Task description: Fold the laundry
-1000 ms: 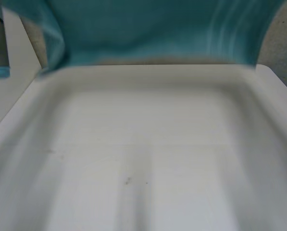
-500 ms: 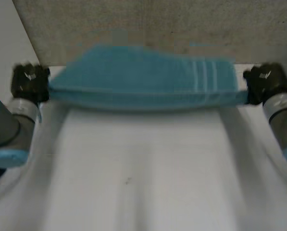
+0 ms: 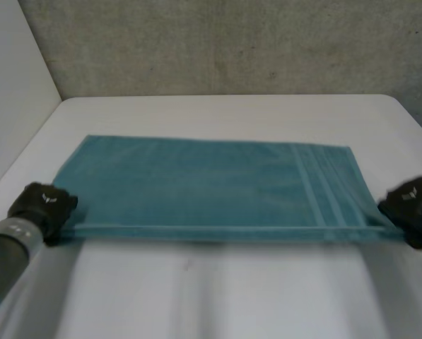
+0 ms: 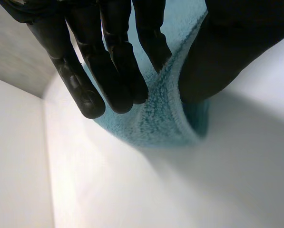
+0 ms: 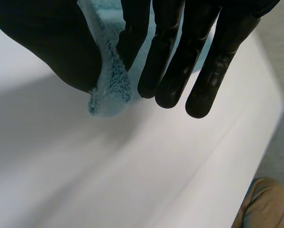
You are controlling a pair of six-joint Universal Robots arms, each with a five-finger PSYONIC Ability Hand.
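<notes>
Towel's far part on table [image 3: 211, 296], near edge still held up, long edge twd you. L hand [image 3: 44, 208] pinches near-left corner, R hand [image 3: 412, 208] near-right, thumb vs fingers. Risk: grips sit at the very corner tips. If you lift unevenly, one could slip and the fold would land skewed.

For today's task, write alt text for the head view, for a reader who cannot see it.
A teal towel is spread out across a white table, held at its two near corners by black robot hands: the left hand at one corner and the right hand at the other. A grey floor shows beyond the table.
</notes>
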